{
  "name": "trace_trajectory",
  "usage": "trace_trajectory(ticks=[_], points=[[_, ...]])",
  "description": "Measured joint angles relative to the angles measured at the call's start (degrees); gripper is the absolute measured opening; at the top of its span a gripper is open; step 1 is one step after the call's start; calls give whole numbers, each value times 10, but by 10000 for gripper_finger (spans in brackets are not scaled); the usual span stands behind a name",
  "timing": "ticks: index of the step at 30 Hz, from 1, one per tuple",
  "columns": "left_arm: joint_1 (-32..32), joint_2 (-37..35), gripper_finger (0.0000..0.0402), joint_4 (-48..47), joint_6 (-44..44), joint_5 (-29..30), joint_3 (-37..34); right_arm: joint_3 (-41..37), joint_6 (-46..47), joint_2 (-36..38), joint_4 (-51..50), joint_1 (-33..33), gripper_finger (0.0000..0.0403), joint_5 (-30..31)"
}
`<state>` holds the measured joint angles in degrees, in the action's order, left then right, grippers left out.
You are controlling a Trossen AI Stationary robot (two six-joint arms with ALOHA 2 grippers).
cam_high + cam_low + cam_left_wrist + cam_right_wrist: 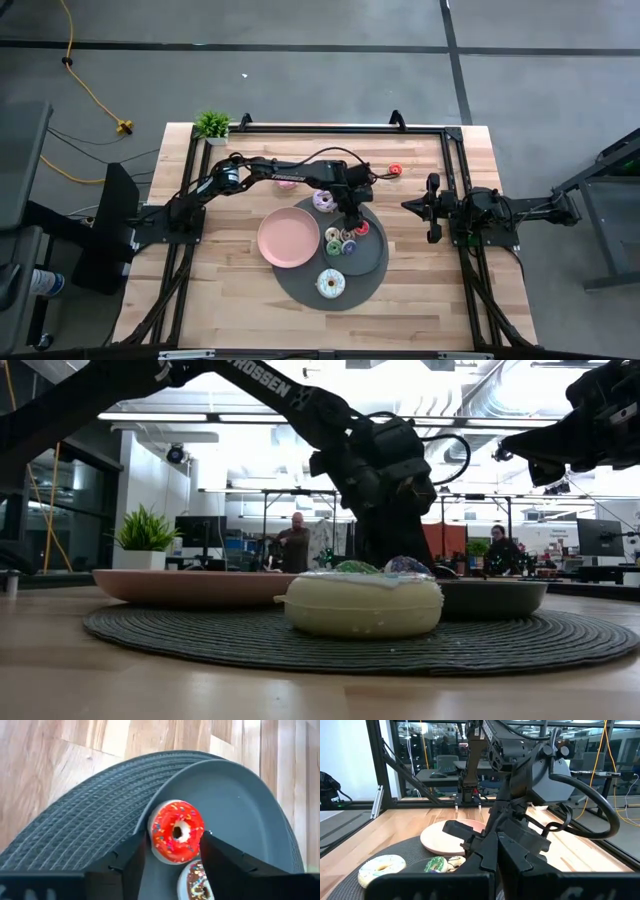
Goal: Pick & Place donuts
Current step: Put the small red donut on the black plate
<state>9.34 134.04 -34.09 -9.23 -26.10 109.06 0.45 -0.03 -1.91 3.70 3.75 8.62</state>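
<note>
My left gripper (352, 215) points down over the grey plate (372, 258), with a tiny red sprinkled donut (177, 831) between its fingers. That donut also shows in the high view (362, 228). Several more tiny donuts (341, 243) lie in the same plate. A larger purple-iced donut (324, 201) and a white-iced donut (331, 284) rest flat on the dark round mat (300, 285). Another tiny red donut (394, 170) lies on the bare table. My right gripper (407, 205) waits shut and empty at the table's right. My left gripper is opening to let go of the tiny red donut between the two fingers (131, 862). The fingers come from above, pointing down. The donut sits icing up, just inside the plate's rim; whether it rests on the plate floor, I cannot tell.
A pink plate (287, 238) lies on the mat's left part, beside the grey plate. A small potted plant (212, 124) stands at the far left corner. A dark frame (340, 130) runs around the table. People show in the room behind (294, 540).
</note>
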Motion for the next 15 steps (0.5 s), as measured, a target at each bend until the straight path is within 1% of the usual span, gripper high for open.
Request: trace_trajectory(ticks=[5, 11, 13, 15], points=[[0, 0, 222, -17, -2, 2, 18, 0, 0, 0, 0, 0, 0, 0], [1, 0, 254, -62, -2, -1, 74, 0, 0, 0, 0, 0, 0, 0], [4, 0, 256, -75, -1, 9, 97, 0, 0, 0, 0, 0, 0, 0], [8, 0, 257, -78, -10, 39, 118, 0, 0, 0, 0, 0, 0, 0]])
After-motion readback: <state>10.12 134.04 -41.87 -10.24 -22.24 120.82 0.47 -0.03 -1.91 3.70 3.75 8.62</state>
